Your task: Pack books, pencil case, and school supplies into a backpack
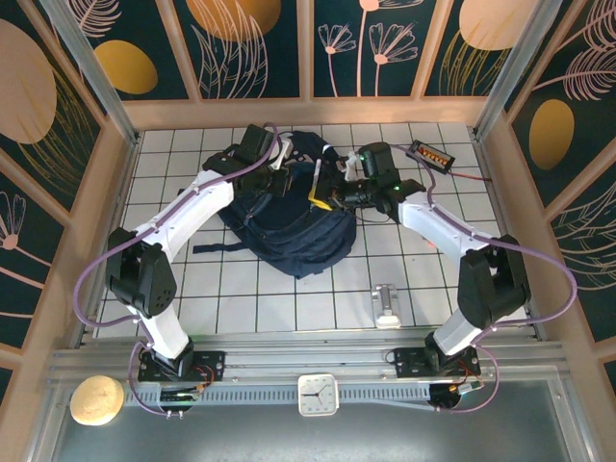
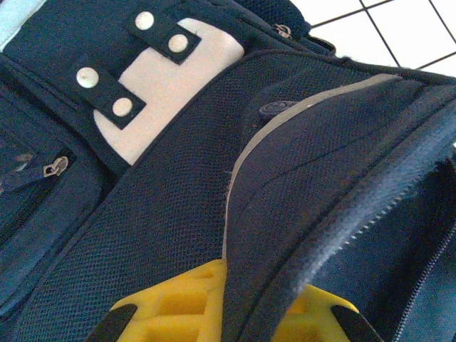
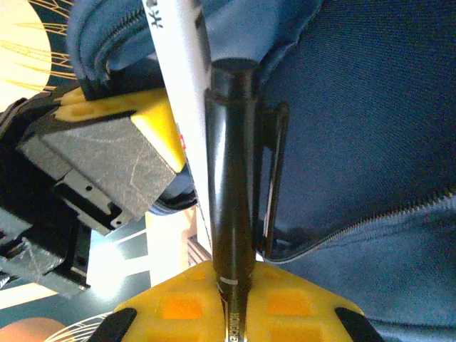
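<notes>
Black pen (image 3: 231, 185): stands upright in the middle of the right wrist view, clip to the right, lower end clamped between yellow pads at the bottom edge.
Right gripper (image 3: 231, 306): closed tight on the black pen, close against the blue fabric.
White strip (image 3: 174, 64): carries dark print and slants from the top edge down behind the pen's left side; what it is cannot be told.
Left gripper (image 2: 235, 313): yellow fingers at the bottom edge of the left wrist view pinch a fold of the bag's zipped rim, with the narrow gap packed with fabric.
Backpack (image 1: 289, 236): navy, lying on the table (image 1: 250, 308) of white tiles in the upper middle of the top view, with both arms meeting over its far end.
Patch (image 2: 178, 78): white, upper left of the left wrist view, crossed by two tabs with snaps.
Stripe (image 2: 320, 96): pale, curving down from the upper right.
Gadget (image 1: 430, 154): black with a yellow-red label and red wire, upper right of the tiles, well apart from the bag.
Metal piece (image 1: 387, 306): silver, lower right of the tiles, alone.
Clock (image 1: 317, 395): bottom centre, between the arm bases.
</notes>
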`<state>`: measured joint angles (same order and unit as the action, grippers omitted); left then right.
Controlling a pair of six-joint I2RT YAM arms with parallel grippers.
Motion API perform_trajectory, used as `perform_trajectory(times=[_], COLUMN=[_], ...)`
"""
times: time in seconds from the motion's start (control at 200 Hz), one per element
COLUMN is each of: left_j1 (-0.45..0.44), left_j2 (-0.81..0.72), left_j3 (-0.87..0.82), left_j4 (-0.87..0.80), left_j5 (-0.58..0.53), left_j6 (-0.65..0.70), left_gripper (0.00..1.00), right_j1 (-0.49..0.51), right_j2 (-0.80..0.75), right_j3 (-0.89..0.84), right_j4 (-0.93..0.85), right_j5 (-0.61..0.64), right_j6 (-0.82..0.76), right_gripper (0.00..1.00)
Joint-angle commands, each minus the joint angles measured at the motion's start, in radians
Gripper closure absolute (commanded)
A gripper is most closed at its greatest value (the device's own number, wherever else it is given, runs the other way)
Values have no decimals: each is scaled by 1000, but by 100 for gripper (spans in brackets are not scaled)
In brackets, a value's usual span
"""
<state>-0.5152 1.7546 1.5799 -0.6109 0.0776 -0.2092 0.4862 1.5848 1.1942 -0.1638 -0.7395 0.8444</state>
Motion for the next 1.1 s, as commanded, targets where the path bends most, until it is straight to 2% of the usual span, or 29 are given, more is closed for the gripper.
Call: perform_trajectory(times=[0.0, 0.275, 0.51, 0.611, 0.836, 1.031, 1.096], left_j1=[10, 10, 10, 10, 10, 10, 10], left_j2=[-49, -46, -52, -63, -79, -94, -104], left_j3=[50, 54, 34, 16, -6, -15, -28], left_j4=[-11, -17, -20, -18, -2, -4, -1], left_j5=[-21, -28, -51, -58, -42, -39, -43], left_j6=[-45, -22, -9, -1, 1, 5, 7], left_gripper=[100, 100, 100, 100, 100, 100, 100], right_j1=[4, -14, -121, -153, -181, -196, -197], right_j2=[-88, -220, -384, -414, -298, -132, -95], right_j3=[-46, -142, -349, -418, -486, -419, -389], right_j4=[-12, -152, -265, -363, -476, -463, -481], right_j5=[-22, 22, 72, 129, 348, 487, 520], right_j6=[11, -23, -58, -87, -123, -128, -133], right_gripper=[98, 98, 98, 98, 99, 99, 96])
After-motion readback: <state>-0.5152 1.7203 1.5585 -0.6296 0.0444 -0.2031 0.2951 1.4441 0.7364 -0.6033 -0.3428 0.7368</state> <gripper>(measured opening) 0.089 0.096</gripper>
